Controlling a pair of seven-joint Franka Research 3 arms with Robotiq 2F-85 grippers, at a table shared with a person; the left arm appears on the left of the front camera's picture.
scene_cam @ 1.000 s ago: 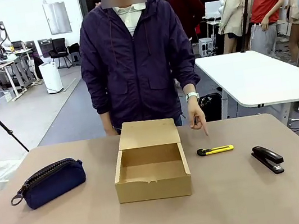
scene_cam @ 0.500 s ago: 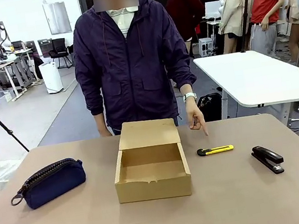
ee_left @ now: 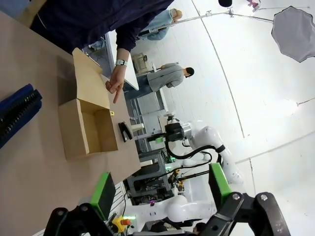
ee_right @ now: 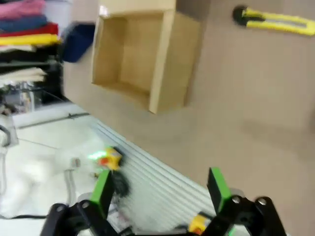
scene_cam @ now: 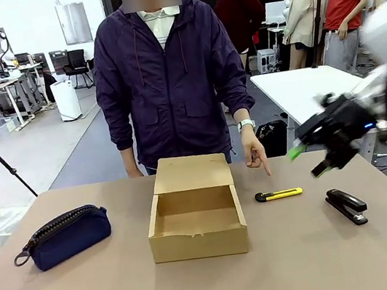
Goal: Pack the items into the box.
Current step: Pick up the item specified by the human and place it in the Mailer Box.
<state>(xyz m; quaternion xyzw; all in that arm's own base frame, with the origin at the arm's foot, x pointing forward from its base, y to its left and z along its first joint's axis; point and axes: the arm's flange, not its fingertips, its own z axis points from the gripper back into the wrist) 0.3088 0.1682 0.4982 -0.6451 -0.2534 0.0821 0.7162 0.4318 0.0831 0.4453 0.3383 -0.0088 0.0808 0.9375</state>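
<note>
The brown cardboard box (scene_cam: 196, 218) stands open mid-table, its flap lid raised at the far side. The navy pouch (scene_cam: 64, 237) lies left of it. To the box's right rests the yellow-and-black utility knife (scene_cam: 279, 194), and a person's hand (scene_cam: 257, 155) points down at it. My right gripper (scene_cam: 309, 159) hovers open above the table, up and to the right of the knife, holding nothing. Its blurred wrist view looks down on the box (ee_right: 138, 54), knife (ee_right: 275, 20) and pouch (ee_right: 78, 42) between open fingers (ee_right: 216, 187). My left gripper (ee_left: 160, 189) is open and empty, well away from the box (ee_left: 91, 123) and pouch (ee_left: 17, 113).
A black stapler (scene_cam: 347, 206) lies at the right, slightly nearer than the knife and under my right arm. The person in a dark jacket stands at the far edge behind the box. Bare tabletop (scene_cam: 307, 259) runs along the near side.
My right arm has swung into the front view from the right, above the stapler. The box, pouch, knife and pointing hand have stayed put.
</note>
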